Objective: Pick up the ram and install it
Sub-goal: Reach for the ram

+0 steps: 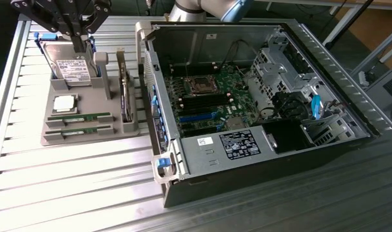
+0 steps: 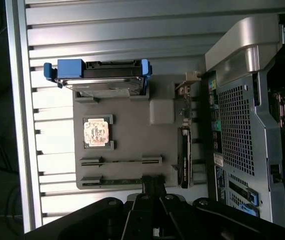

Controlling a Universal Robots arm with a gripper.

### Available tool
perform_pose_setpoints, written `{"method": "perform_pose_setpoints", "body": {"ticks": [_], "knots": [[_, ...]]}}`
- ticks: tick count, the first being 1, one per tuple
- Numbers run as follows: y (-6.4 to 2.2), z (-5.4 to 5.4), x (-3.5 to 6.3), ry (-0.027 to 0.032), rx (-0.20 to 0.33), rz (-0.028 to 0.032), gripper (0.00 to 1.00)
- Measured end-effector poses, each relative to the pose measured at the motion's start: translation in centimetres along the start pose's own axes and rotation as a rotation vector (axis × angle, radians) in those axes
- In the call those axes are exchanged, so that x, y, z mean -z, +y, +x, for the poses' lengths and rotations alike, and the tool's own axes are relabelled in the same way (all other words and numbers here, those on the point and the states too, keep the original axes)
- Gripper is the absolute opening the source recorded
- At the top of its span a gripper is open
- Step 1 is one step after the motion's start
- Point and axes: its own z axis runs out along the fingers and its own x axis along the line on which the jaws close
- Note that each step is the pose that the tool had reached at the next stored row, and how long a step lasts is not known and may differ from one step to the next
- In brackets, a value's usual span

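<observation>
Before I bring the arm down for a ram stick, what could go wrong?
The black gripper is shut; lowered like this it might press on the thin green ram stick rather than grasp it. A second green stick lies parallel close by, with the square silver CPU chip beside them; either could get nudged.

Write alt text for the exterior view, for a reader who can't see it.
A robot gripper, shut, hangs above a gray parts tray holding a hard drive, a CPU chip and two ram sticks lying side by side. An open computer case sits at the exterior view's right.
</observation>
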Motion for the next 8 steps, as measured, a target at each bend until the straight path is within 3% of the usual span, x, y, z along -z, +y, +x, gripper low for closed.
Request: {"method": "perform_pose_setpoints", "body": {"ticks": [8], "knots": [[-0.32,-0.03,0.01,-0.0001,0.0,-0.0001,0.09]]}}
